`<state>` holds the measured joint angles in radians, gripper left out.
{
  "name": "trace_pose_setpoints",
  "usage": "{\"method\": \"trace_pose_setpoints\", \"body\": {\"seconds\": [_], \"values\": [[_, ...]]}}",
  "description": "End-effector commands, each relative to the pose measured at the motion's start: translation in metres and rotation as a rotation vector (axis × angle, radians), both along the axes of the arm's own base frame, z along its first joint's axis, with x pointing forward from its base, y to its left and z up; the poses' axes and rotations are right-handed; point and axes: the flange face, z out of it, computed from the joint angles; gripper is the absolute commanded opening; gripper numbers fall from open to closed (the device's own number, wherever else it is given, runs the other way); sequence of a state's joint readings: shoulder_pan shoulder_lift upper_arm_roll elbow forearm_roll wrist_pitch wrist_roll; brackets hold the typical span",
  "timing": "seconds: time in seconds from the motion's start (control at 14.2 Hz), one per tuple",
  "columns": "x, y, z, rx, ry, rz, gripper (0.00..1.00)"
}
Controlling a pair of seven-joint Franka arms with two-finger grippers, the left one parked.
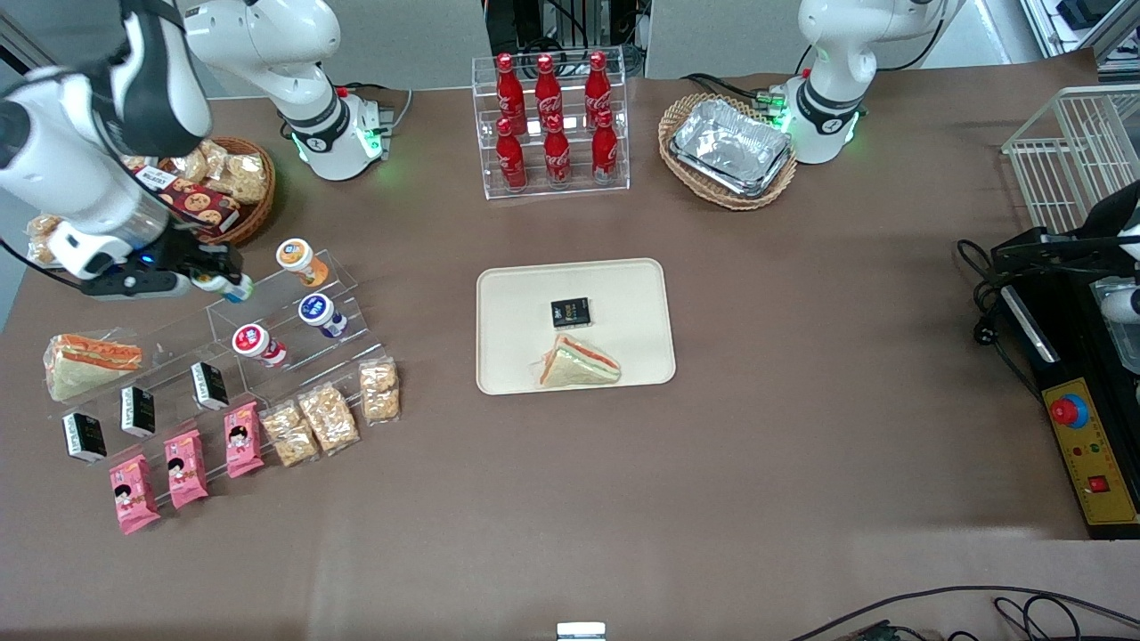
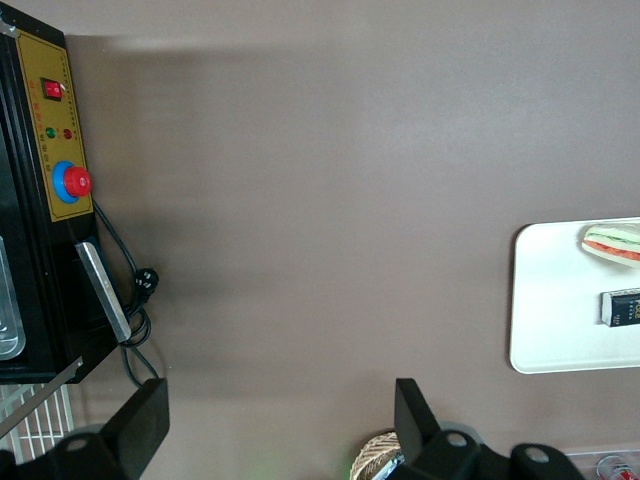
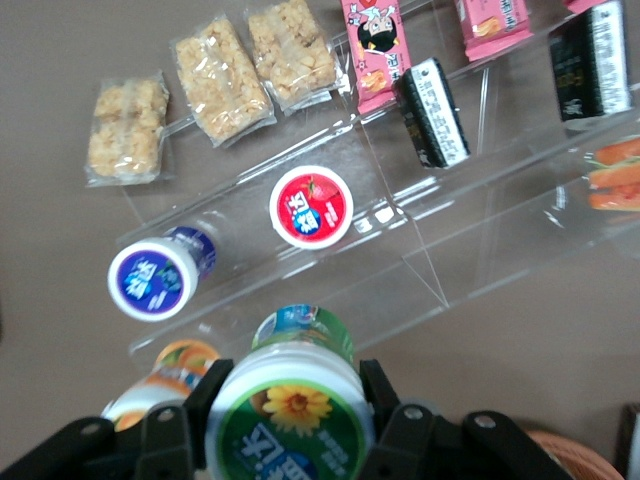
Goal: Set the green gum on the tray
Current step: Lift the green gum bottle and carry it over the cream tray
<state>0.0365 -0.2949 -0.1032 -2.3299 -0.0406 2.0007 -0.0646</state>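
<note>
Gripper (image 3: 290,425) clamps the green gum (image 3: 292,400), a small round bottle with glossy green lid, above the clear acrylic stepped rack (image 1: 294,329). Orange-lid bottle (image 1: 298,258), blue-lid bottle (image 1: 319,313) and red-lid bottle (image 1: 256,344) sit close by. Flat beige tray (image 1: 623,294), well apart, holds a wrapped sandwich (image 1: 577,365) and a black packet (image 1: 570,312).
</note>
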Motion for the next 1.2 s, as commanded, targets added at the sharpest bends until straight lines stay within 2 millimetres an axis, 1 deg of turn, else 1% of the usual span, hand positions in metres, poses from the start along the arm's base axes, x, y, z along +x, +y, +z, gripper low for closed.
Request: {"method": "trace_pose_setpoints", "body": {"seconds": [0.0,0.07,0.14,0.21,0.35,0.42,0.49,0.56,0.63,0.85,0.92,0.99,1.06,1.13], "values": [[0.009,0.026,0.06,0.003,0.057,0.018,0.19],[0.008,0.036,0.066,0.009,0.066,-0.017,0.19],[0.007,0.059,0.072,-0.001,0.066,-0.045,0.19],[0.005,0.08,0.074,-0.013,0.07,-0.081,0.19],[-0.001,0.124,0.072,0.03,0.085,-0.16,0.19],[-0.004,0.148,0.072,0.04,0.084,-0.185,0.19],[-0.01,0.182,0.069,0.024,0.071,-0.201,0.19],[-0.012,0.207,0.064,0.019,0.058,-0.238,0.19],[-0.013,0.225,0.056,0.015,0.053,-0.27,0.19],[-0.023,0.299,0.018,0.009,0.027,-0.327,0.19],[-0.027,0.324,0.001,-0.004,0.014,-0.33,0.19],[-0.031,0.343,-0.018,-0.021,0.003,-0.332,0.18],[-0.039,0.363,-0.038,-0.022,-0.004,-0.334,0.17],[-0.046,0.377,-0.056,-0.008,-0.02,-0.341,0.17]]}}
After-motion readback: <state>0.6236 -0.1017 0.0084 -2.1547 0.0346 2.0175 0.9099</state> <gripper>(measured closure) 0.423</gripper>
